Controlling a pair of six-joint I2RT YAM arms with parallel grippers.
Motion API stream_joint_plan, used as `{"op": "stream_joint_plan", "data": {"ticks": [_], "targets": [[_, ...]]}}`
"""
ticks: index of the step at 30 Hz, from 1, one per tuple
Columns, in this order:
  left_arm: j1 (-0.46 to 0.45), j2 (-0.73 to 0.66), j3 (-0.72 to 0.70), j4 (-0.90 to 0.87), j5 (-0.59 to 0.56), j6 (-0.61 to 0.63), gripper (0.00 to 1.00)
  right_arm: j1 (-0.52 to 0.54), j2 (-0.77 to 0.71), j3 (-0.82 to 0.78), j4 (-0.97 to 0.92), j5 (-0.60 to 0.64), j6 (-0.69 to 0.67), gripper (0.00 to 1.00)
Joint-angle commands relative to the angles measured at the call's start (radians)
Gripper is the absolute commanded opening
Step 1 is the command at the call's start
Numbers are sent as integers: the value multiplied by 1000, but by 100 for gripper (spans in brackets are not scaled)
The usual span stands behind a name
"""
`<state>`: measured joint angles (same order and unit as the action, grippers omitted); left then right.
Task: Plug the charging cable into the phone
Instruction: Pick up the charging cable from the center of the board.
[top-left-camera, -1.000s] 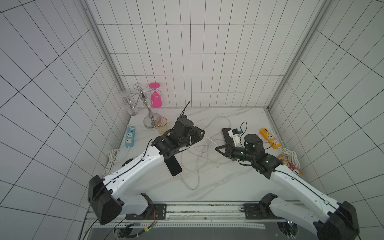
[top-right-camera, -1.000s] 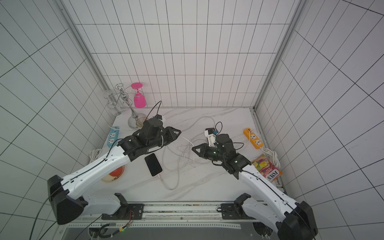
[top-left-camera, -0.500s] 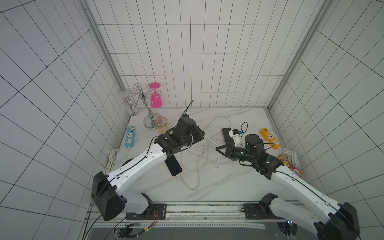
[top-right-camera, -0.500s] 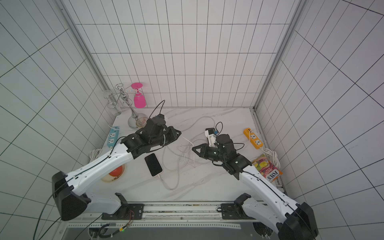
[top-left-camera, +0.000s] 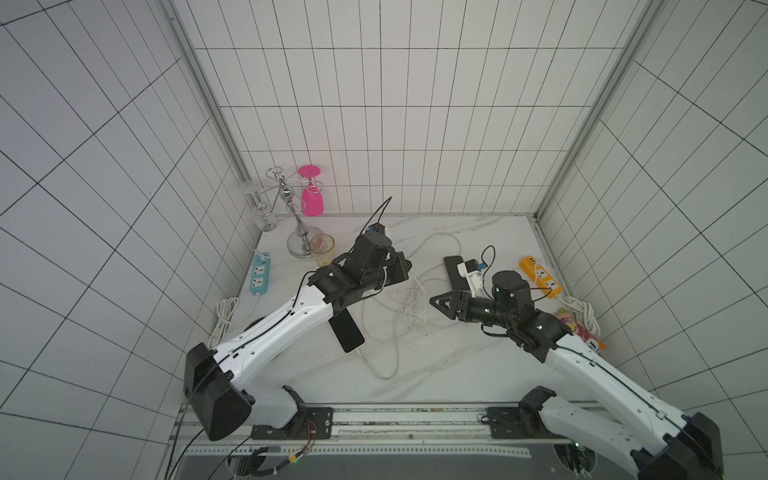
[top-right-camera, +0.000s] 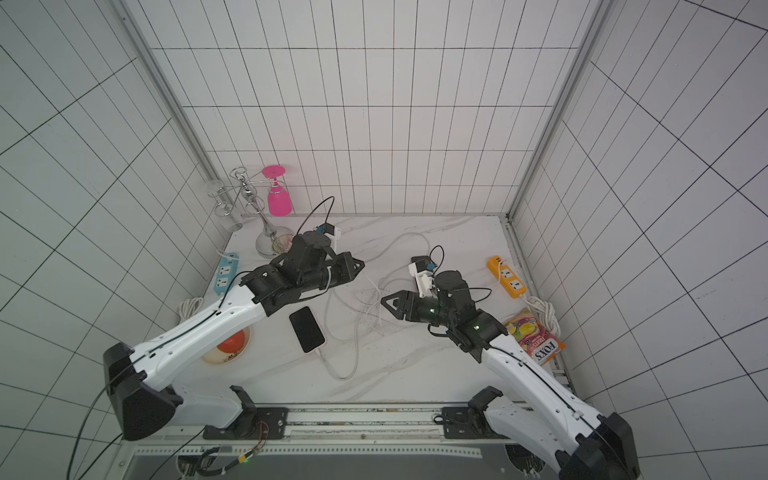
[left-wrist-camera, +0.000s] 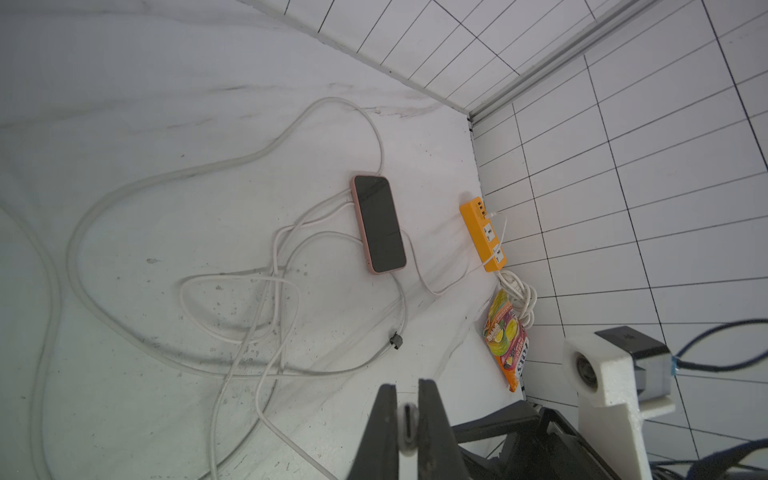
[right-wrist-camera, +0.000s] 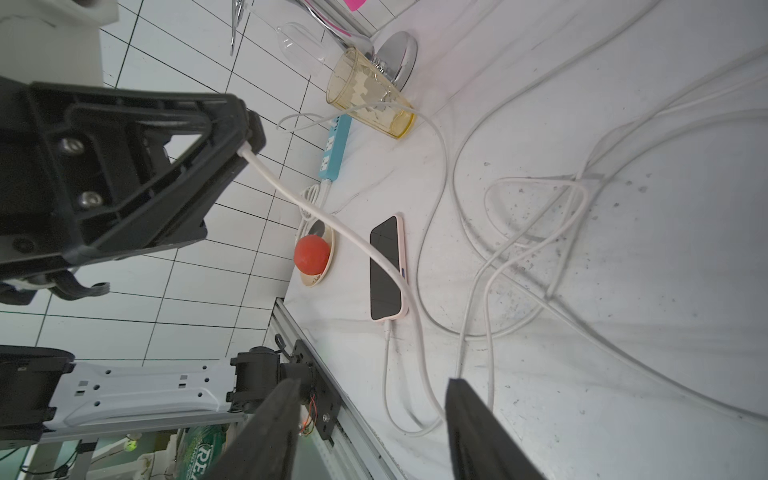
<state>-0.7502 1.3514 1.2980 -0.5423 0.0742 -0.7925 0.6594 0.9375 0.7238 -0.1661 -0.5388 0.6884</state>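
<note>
Left wrist: left end effector (left-wrist-camera: 406, 388) clamps one plug (left-wrist-camera: 408, 422); right end effector (right-wrist-camera: 372, 384) gapes; one phone (top-left-camera: 349, 334) (top-left-camera: 451, 270).

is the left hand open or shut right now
Shut on the cable plug: in the left wrist view the left hand pinches the white plug between its fingers.
</note>
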Motion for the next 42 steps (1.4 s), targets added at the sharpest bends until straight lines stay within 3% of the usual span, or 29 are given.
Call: {"op": "stream_joint_plan", "data": {"ticks": [1,5,9,18,23,31,39,40,42], "targets": [[-3,-75,10,25,81,172,0,-13,-45,64,-87,-20,-214,68],[-3,-168,-57,123,280,347,0,-15,-66,111,-112,-169,-340,72],[-3,-243,-124,178,352,427,0,-15,-42,160,-143,-283,-401,71],[-3,-213,-111,146,528,456,0,-11,60,251,-115,-460,-446,57],[-3,-177,-76,116,595,461,0,-6,98,284,-143,-451,-493,55],[-3,-150,-59,104,611,442,0,34,122,287,-124,-482,-501,24],[-3,-144,-54,110,632,405,0,37,102,251,-38,-439,-451,0],[-3,-144,-55,112,626,397,7,37,98,241,-12,-429,-428,0],[-3,-150,-55,115,600,372,40,37,88,215,61,-416,-370,0]]}}
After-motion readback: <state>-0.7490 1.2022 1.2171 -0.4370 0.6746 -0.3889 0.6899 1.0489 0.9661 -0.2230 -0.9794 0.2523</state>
